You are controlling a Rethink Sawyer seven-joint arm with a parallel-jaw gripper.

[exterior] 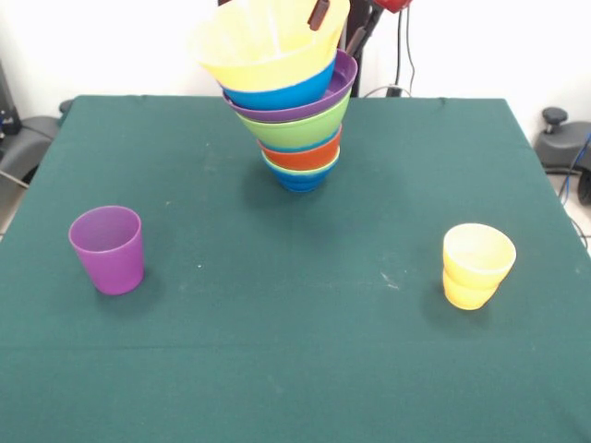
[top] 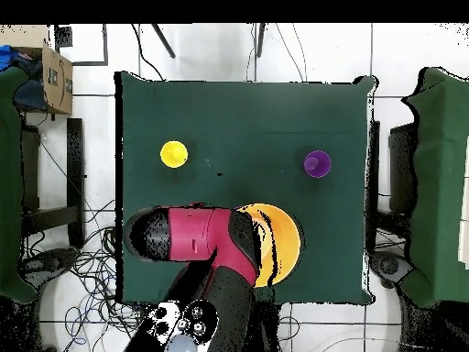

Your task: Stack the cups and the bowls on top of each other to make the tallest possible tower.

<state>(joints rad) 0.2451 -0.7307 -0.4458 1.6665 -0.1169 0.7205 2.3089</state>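
Standing upright at the left of the front view, the purple cup [exterior: 107, 249] rests alone on the green table [exterior: 295, 351]. Further right, at the far middle, the tower [exterior: 294, 111] of nested bowls leans leftward: a dark blue bowl [exterior: 300, 181] lowest, then red-orange, green, wide purple and blue, with the large orange bowl [exterior: 268, 41] tilted on top. The gripper [exterior: 319, 13] reaches into that top bowl; cannot tell its state. At right, the yellow cup [exterior: 476, 266] stands apart.
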